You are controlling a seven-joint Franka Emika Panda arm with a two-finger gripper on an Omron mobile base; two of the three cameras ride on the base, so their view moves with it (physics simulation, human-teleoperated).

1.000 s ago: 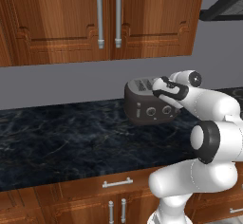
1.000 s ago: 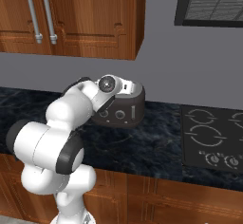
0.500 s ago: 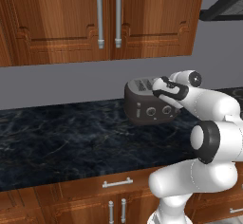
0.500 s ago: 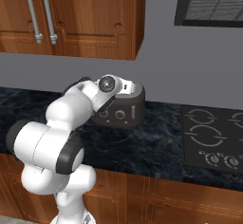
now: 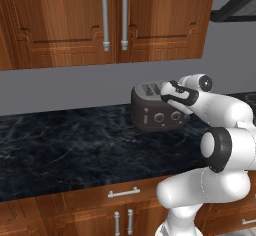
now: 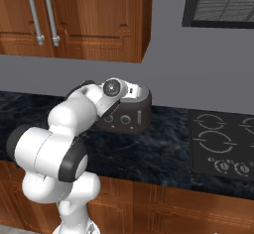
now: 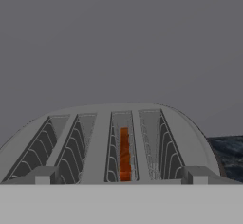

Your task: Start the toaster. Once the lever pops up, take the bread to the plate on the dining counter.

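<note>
Kitchen, wooden cabinets (image 5: 112, 20), marbled counter (image 5: 65, 150), stovetop (image 6: 223, 141)

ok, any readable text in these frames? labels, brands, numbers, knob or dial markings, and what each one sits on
No readable text anywhere.
Toaster: no brand or label; the two round knobs on its front show no legible markings.
Stovetop: pale ring outlines and small dial marks near its front edge, too small to read as numbers or symbols.
Cabinet doors: plain wood with silver handles, no lettering.

Grey wall (image 5: 60, 87) behind a black marbled counter (image 5: 65, 152); wooden wall cabinets (image 5: 100, 20) above, a cooktop (image 6: 223, 144) alongside.
</note>
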